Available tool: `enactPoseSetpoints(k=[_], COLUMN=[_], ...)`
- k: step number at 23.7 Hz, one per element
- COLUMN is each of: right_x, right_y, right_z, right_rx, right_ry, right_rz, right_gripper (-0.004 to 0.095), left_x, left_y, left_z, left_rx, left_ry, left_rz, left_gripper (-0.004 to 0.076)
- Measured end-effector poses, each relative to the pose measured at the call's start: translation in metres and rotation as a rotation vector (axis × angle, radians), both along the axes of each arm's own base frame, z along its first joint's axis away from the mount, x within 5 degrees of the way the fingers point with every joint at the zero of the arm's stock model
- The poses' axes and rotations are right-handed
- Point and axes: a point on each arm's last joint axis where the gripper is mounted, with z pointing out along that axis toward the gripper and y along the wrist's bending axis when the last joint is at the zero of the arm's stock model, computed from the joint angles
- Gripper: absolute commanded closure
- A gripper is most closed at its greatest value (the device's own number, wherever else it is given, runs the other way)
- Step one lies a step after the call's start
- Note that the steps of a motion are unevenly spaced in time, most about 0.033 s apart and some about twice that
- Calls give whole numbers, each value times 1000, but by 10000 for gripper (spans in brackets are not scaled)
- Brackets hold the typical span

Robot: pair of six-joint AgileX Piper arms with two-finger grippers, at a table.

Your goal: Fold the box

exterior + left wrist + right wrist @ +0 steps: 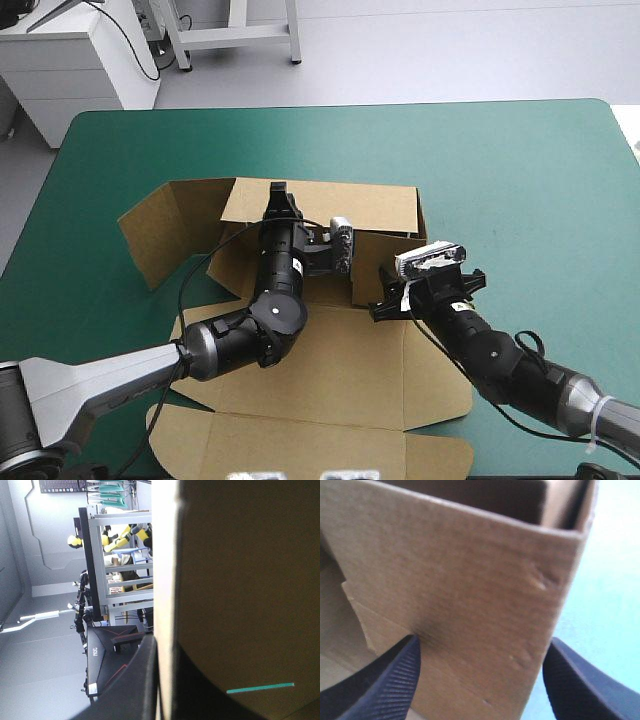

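The brown box point(340, 370) lies mid-table with its back wall and right wall raised. Its lid panel is flat toward the table's near edge. My left gripper point(279, 192) reaches over the base to the top of the back wall. In the left wrist view the board point(240, 580) stands edge-on between the black fingers point(140, 690), and the left gripper point(166, 650) is shut on it. My right gripper point(385, 305) is at the near end of the right wall. In the right wrist view that wall's corner point(470, 570) stands between the spread fingers of the open right gripper point(485, 642).
A side flap point(155, 230) of the box splays outward on the left. The teal-green cover point(520, 180) shows bare beyond the box and to its right. The lid's front flap point(300, 445) reaches close to the table's near edge.
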Motion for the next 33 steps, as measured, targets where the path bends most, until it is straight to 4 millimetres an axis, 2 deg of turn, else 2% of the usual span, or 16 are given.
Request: enactPoseSetpoints(k=[6,7,8,9,10,11,14,20,22,23,26,28,33], right_x=[20,22,24,26,27,28,28,29,29,29,29,30,43], right_y=[12,13,16,16,15,14,10,9,9,9,9,8,-7], right_z=[-4,-4,-4,-4,-4,-5,-5,-5,-4,-4,-5,-5,-4], right_rx=[7,7,7,8,11,15,32,21,18,17,0,-11,23], right_ry=[-57,-60,-60,-60,-61,-59,-52,-47,-47,-47,-47,-43,13], right_rz=[-74,-79,-82,-91,-114,-128,-190,-206,-206,-207,-199,-192,-162], right_gripper=[314,372,474,684,780,926,928,928,928,928,928,928,928], left_x=[0,0,0,0,0,0,0,-1,-1,-1,-1,0,0], left_y=[0,0,0,0,-1,-1,-1,-2,-2,-2,-5,-6,-8], left_z=[0,0,0,0,0,0,0,0,1,1,0,1,4], left_rx=[-2,-2,-2,-3,-4,-4,-5,-30,-44,-48,-51,-46,-147], left_ry=[1,1,1,1,1,1,1,0,-2,-3,0,-16,-33], left_rz=[-5,-5,-5,-5,-7,-7,-8,-6,-3,-5,-37,-50,-40], left_gripper=[732,732,732,732,732,732,732,714,641,563,405,337,318])
